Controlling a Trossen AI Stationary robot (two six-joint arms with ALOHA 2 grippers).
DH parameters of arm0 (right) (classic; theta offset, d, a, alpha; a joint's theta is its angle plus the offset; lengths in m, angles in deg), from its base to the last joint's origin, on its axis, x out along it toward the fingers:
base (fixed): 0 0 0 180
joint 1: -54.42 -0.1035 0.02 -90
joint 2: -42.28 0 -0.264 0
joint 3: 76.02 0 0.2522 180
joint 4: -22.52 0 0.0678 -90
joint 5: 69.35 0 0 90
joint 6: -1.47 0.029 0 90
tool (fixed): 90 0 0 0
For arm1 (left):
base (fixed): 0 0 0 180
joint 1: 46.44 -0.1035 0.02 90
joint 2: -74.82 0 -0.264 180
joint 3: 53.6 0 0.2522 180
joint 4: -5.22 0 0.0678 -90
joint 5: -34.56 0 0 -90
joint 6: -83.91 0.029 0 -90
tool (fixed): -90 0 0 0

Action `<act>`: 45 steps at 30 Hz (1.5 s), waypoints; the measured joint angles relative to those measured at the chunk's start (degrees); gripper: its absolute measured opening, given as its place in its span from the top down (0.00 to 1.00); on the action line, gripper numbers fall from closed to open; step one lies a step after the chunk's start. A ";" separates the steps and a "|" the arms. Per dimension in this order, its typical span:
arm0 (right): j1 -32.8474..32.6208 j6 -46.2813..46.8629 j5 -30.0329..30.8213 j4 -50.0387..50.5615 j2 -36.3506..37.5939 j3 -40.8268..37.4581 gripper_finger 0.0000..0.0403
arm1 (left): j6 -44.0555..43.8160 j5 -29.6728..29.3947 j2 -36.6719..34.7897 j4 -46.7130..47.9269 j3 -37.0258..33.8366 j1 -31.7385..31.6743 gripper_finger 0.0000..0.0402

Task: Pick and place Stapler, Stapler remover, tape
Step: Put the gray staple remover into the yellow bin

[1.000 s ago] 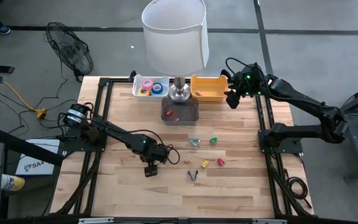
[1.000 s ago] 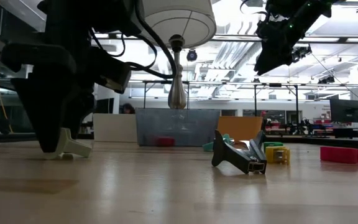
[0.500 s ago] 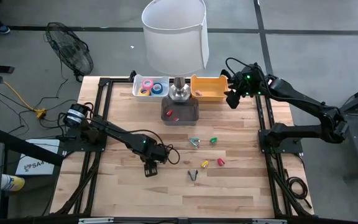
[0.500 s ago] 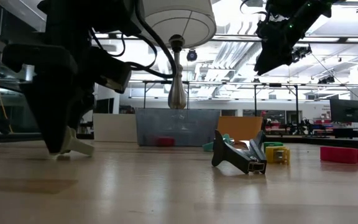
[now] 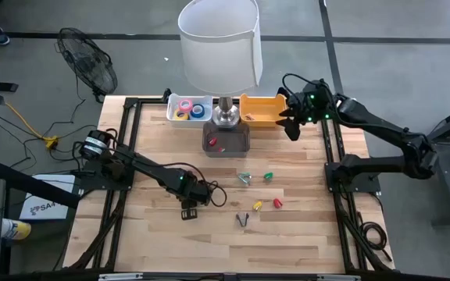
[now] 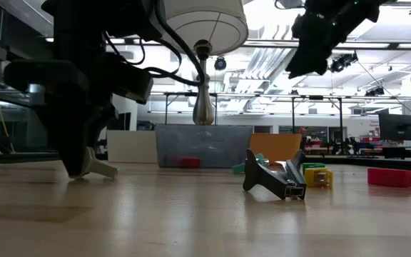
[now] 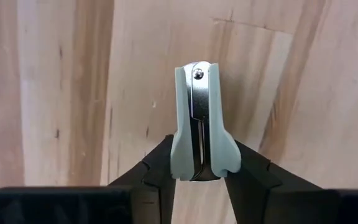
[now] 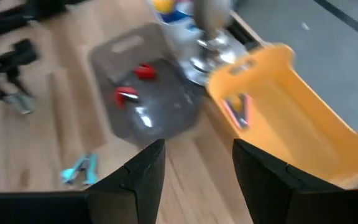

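My left gripper [image 5: 188, 210] stands low over the near-left part of the wooden table, shut on a pale blue-green stapler remover [image 7: 199, 124], which also shows in the low view [image 6: 97, 167]. A dark stapler remover [image 5: 242, 219] lies on the table to its right. My right gripper [image 8: 194, 180] hangs open and empty above the orange bin [image 5: 262, 111] at the far right. Tape rolls in pink, yellow and blue [image 5: 190, 108] lie in a white tray at the far edge. I cannot pick out the stapler for certain. My left gripper pinches the pale stapler remover by its two flared side grips [image 7: 179, 155], one finger on each. The fingers come from above, pointing down, and lie across it. Its riveted hinge end [image 7: 196, 73] sticks out beyond the fingers. It sits at table height, slightly tilted.
A lamp [image 5: 219, 47] with a wide white shade stands at the far middle, and a grey bin [image 5: 226, 140] holding red pieces sits in front of it. A teal remover [image 5: 244, 179] and small green [image 5: 269, 176], yellow [image 5: 258, 205] and red [image 5: 277, 203] pieces lie mid-table.
My left gripper has shut its fingers onto the pale stapler remover, staying low over the same spot. The remover has shifted a little along the table and tipped slightly.
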 joint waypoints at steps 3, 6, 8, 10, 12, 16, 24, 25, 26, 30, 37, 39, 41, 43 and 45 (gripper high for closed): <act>-2.40 -1.48 -1.81 -2.35 0.00 0.00 0.56 | 0.22 -1.58 -0.61 0.00 0.00 -0.46 0.71; -5.58 -3.39 -2.43 -5.40 0.00 0.00 0.56 | 1.50 -3.87 -1.81 0.33 0.37 -1.98 0.72; -7.82 -4.22 -2.48 -7.68 0.00 0.00 0.56 | 3.76 -5.75 -2.89 0.41 1.53 -3.35 0.73; -9.83 -5.33 -2.53 -9.66 0.00 0.00 0.56 | 6.51 -7.74 -4.12 0.07 3.14 -4.87 0.73; -11.88 -6.39 -2.46 -11.53 -0.02 0.00 0.56 | 9.75 -9.92 -4.91 0.26 5.28 -6.39 0.73; -15.22 -6.78 -1.07 -14.86 -0.02 0.00 0.56 | 17.78 -13.77 -5.57 0.21 11.38 -9.28 0.73; -18.71 -8.21 -0.10 -19.17 -0.07 -0.01 0.56 | 32.85 -19.65 -5.57 -0.13 25.40 -14.11 0.73; -18.96 -8.46 -0.10 -19.76 -0.07 0.00 0.56 | 34.23 -19.88 -5.57 -0.11 26.80 -14.72 0.73; -19.14 -8.76 -0.10 -20.62 -0.07 -0.02 0.56 | 35.53 -20.12 -5.57 -0.09 28.12 -15.31 0.73; -20.32 -10.98 -0.21 -24.74 -0.20 0.00 0.56 | 39.61 -20.55 -5.57 -0.43 31.90 -17.25 0.73; -22.80 -16.43 2.21 -31.72 -4.29 0.00 0.56 | 42.51 -20.71 -5.57 -1.00 34.03 -18.52 0.73; -23.45 -17.96 1.91 -34.25 -5.62 0.00 0.56 | 42.89 -20.79 -5.57 -1.27 34.09 -18.49 0.73; -24.12 -19.29 1.94 -35.61 -6.60 0.00 0.56 | 42.95 -20.79 -5.57 -1.32 34.14 -18.43 0.73; -24.57 -19.55 2.33 -36.06 -7.49 0.00 0.56 | 42.95 -20.81 -5.57 -1.33 34.14 -18.36 0.73; -24.84 -19.58 2.88 -35.94 -8.44 0.00 0.56 | 42.96 -20.87 -5.57 -1.63 34.14 -18.34 0.73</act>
